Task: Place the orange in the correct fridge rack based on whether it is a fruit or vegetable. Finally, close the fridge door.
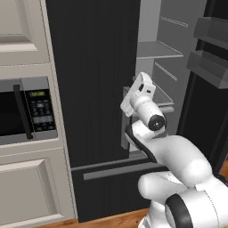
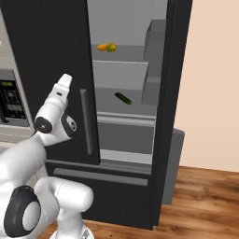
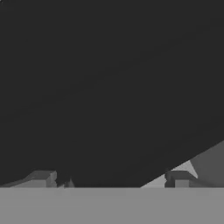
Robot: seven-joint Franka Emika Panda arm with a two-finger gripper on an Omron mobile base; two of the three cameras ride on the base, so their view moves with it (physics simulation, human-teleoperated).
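Wide apart and holding nothing, the gripper (image 3: 112, 177) faces the dark closed fridge door (image 2: 56, 56) at close range. Inside the open fridge, the orange (image 2: 102, 47) rests on the fridge rack (image 2: 126, 54) — touching a yellow-green fruit (image 2: 111, 47) — while a long green vegetable (image 2: 123, 98) lies on the lower shelf (image 2: 140, 108).

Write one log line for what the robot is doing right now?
hand: open, empty, facing dark fridge front | orange: on fridge rack beside yellow-green fruit | fridge door: open
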